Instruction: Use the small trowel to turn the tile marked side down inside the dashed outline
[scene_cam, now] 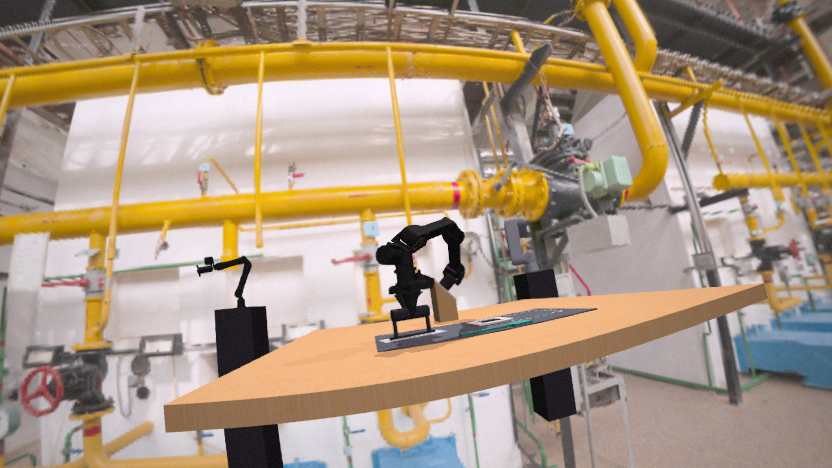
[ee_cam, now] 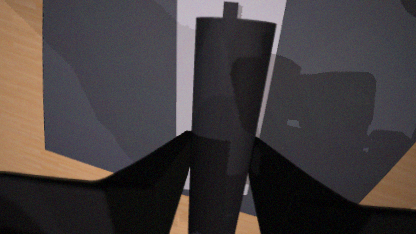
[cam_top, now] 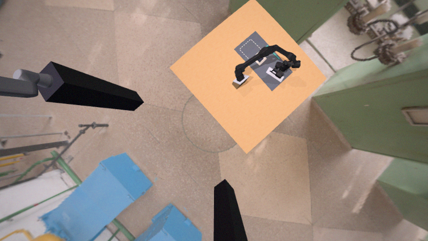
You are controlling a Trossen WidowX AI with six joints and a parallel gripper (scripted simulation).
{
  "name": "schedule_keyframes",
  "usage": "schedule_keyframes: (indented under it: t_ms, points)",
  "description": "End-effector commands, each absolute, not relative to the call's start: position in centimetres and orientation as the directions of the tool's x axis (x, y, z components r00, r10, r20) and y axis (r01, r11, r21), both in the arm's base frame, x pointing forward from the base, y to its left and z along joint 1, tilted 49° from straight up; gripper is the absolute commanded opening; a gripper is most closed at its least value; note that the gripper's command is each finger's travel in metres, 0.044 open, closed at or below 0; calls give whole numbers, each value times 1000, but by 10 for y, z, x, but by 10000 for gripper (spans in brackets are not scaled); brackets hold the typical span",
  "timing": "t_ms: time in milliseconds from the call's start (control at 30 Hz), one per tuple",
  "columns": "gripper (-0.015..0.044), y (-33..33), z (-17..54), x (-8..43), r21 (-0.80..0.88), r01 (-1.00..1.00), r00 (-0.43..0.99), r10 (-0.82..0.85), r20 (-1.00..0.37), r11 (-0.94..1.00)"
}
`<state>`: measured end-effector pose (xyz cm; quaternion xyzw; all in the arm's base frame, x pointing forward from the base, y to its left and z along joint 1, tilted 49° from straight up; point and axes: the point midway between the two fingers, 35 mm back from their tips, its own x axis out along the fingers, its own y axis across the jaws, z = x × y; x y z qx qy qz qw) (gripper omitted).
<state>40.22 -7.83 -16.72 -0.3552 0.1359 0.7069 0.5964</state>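
Note:
The trowel lies on the near part of the dark mat. It has a flat white blade and a raised black bar handle on two posts. My gripper points down with its fingers against both sides of the handle, shut on it. The blade appears to rest on the mat. The tile, pale-edged with a darker middle, lies flat on the mat between the trowel and the dashed outline. The arm partly hides the tile in the top view.
A teal strip lies beside the tile, along one side of the mat. The arm's base stands on a wooden block on the orange table. The arm arches over the mat.

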Motion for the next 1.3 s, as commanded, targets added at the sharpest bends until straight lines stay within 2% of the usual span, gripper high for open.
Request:
schedule_keyframes:
  t_ms: [0, 133, 467, 800, 967, 1133, 1267]
  points:
    - [130, -79, -167, 402, -231, -941, -33, 747, -664, -247]
    - [130, -79, -167, 402, -200, -955, -33, 747, -664, -220]
    - [130, -79, -167, 402, 20, -999, -33, 747, -664, -27]
    - [130, -79, -167, 402, 234, -958, -33, 747, -664, 165]
    - [130, -79, -167, 402, 248, -952, -33, 747, -664, 178]
    - [261, -79, -167, 402, 248, -952, -33, 747, -664, 178]
    - [270, -79, -167, 402, 248, -952, -33, 747, -664, 178]
